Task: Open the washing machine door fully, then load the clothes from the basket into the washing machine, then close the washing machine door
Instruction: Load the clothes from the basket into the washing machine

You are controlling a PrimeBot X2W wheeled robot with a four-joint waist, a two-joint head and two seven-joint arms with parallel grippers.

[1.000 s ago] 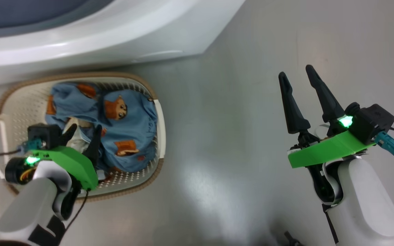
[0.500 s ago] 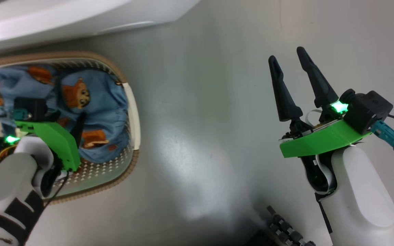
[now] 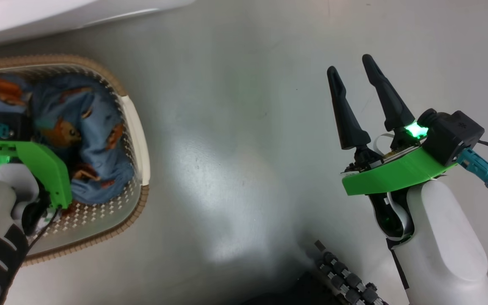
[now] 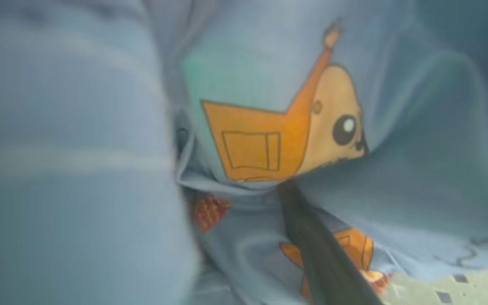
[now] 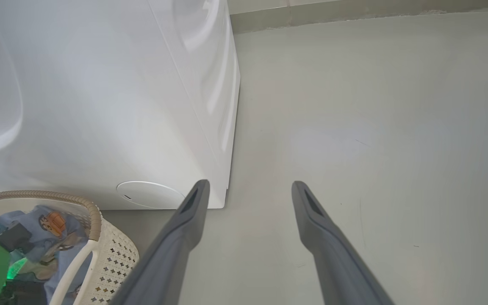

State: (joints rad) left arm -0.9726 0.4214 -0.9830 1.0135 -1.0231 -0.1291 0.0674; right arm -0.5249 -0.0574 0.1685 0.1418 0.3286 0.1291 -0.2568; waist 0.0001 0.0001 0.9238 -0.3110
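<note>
Clothes (image 3: 95,123): soft, creased printed cloth, matt. Basket (image 3: 136,123): perforated cream plastic, woven-look brown rim. Washing machine (image 5: 100,106): smooth glossy white shell. Floor (image 3: 235,127): smooth grey, faint sheen. Right gripper (image 3: 350,63): matt black fingers.

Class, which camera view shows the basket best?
The head view: the basket shows its brown rim, white handle and perforated wall from above, its left part cut off. The right wrist view catches one corner; the left wrist view, a perforated sliver beside the clothes.
</note>
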